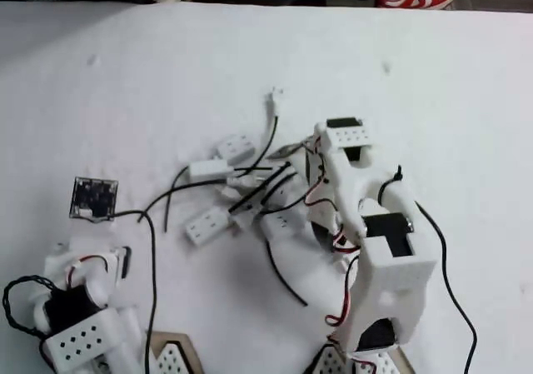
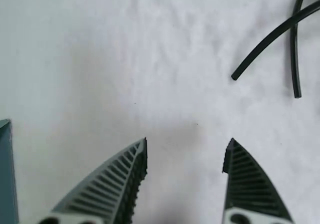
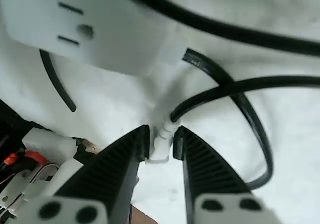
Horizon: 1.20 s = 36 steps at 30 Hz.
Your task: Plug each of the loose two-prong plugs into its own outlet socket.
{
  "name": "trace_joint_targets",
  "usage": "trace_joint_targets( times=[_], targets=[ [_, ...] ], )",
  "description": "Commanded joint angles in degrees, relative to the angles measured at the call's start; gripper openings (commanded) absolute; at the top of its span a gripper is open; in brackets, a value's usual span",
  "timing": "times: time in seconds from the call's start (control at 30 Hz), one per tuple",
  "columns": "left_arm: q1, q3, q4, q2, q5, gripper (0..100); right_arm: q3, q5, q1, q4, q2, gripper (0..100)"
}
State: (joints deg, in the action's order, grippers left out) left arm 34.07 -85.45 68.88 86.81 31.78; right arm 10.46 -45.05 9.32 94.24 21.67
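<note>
White and a little rough, the counter (image 1: pixel 466 91) carries in its middle a tangle of black cords (image 1: pixel 283 277) and several white outlet blocks (image 1: pixel 208 224), which lie loose at different angles. The right arm (image 1: pixel 379 257) stretches into this tangle, and its wrist view shows why: the right gripper (image 3: pixel 161 131) is clamped on a small white plug (image 3: pixel 160 145) at the end of a black cord (image 3: pixel 225 90), with one finger pressing on each side. The prongs are hidden, so I cannot tell which way they point. Near the held plug, but apart from it, lies an outlet socket (image 3: pixel 85 32) with its two slots facing the camera. I judge it the likely target, and the plug must be turned and lined up with the slots before any push. The left gripper (image 2: pixel 187 145) hangs low over a bare part of the counter, fingers wide apart and nothing between them, probably parked out of the way near two loose cord ends (image 2: pixel 265 50).
</note>
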Motion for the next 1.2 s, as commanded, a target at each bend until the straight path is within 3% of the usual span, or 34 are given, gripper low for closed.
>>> trace_joint_targets(
  times=[0.0, 0.43, 0.7, 0.93, 1.17],
  targets=[
    [-0.40, 0.26, -1.05, 0.48, -0.09, 25, -4.31, 0.62, -1.98, 2.59, -0.13, 9.0],
    [-0.40, 0.26, -0.97, 0.48, -0.09, 25, -3.25, 0.62, -0.22, 3.38, 7.60, 8.7],
    [-0.40, 0.26, -0.97, 0.48, -0.09, 25, -3.25, 0.35, -0.13, 3.38, 6.73, 1.8],
    [-0.40, -0.09, -1.05, 0.48, -0.09, 25, -0.26, 0.53, 1.01, 3.47, -10.68, 1.7],
    [-0.40, -0.18, -1.05, 0.48, -0.09, 25, 6.86, 0.62, 10.15, 3.56, -33.36, 1.9]
  ],
)
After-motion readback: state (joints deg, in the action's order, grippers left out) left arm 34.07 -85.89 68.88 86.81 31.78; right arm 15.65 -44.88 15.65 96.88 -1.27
